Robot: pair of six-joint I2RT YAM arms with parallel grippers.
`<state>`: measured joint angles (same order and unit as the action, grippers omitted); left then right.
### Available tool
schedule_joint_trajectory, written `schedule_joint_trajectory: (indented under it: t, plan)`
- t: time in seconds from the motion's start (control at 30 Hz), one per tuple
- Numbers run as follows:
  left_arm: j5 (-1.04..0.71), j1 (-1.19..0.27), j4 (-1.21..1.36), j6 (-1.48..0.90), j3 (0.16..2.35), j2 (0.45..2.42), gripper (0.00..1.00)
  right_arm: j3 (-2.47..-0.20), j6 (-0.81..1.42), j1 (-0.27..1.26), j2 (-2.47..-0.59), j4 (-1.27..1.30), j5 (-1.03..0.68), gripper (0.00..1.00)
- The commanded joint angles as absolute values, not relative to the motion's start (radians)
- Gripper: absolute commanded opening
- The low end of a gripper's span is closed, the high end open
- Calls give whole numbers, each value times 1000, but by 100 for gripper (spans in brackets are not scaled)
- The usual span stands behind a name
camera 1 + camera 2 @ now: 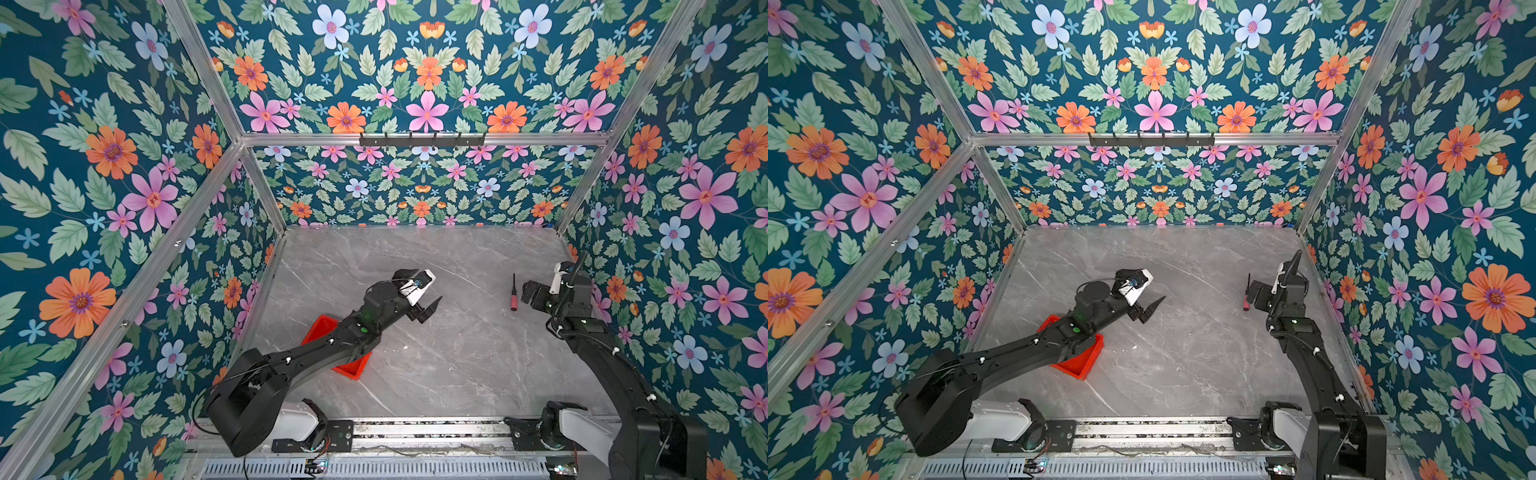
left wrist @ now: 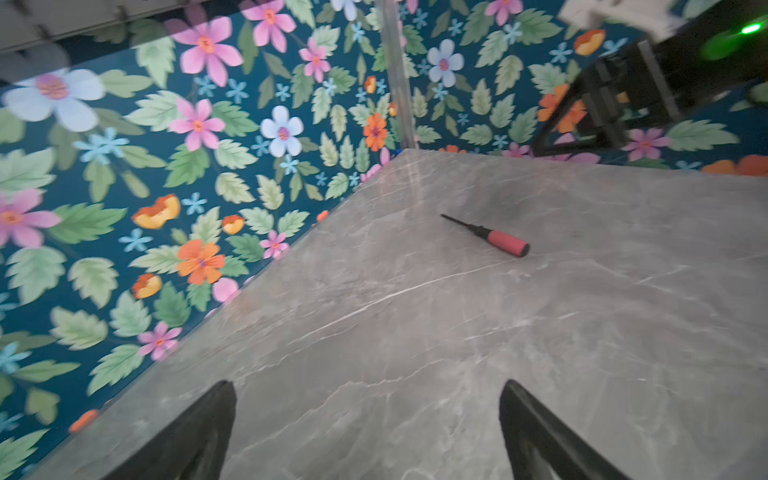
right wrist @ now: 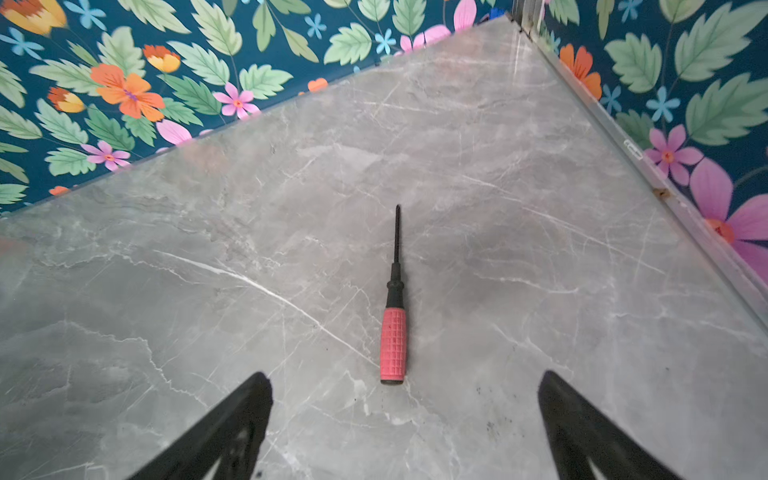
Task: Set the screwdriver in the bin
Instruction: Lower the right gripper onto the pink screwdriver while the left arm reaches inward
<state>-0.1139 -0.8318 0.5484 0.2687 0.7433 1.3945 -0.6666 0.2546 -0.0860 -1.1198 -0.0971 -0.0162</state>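
The screwdriver, with a pinkish-red handle and a thin dark shaft, lies flat on the grey marble table at the right. Its tip points to the back wall. My right gripper is open just to its right. In the right wrist view the handle end lies just ahead of the open right gripper, apart from both fingers. My left gripper hangs open and empty over mid-table, and the screwdriver shows far ahead of it. The red-orange bin sits front left, its middle hidden under my left arm.
Floral walls close in the table on three sides; the right wall stands close behind my right gripper. A black hook rail hangs high on the back wall. The arms' metal base rail runs along the front edge.
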Motion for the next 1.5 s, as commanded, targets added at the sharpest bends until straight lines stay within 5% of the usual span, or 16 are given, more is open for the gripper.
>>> schedule_joint_trajectory:
  t: [0.0,0.67,1.27,1.47]
  plan:
    - [-125,-897,589,250,774,1454,100,-693,296,-85,-1187,-173,10,99]
    - [-87,-1118,682,143,855,1682,100,-1046,302,-75,-1765,-433,8,97]
    - [-63,-1118,647,190,868,1677,100,-1135,251,-61,-1882,-502,-77,46]
    - [-55,-1118,650,197,873,1683,100,-1063,244,-61,-1814,-468,-107,44]
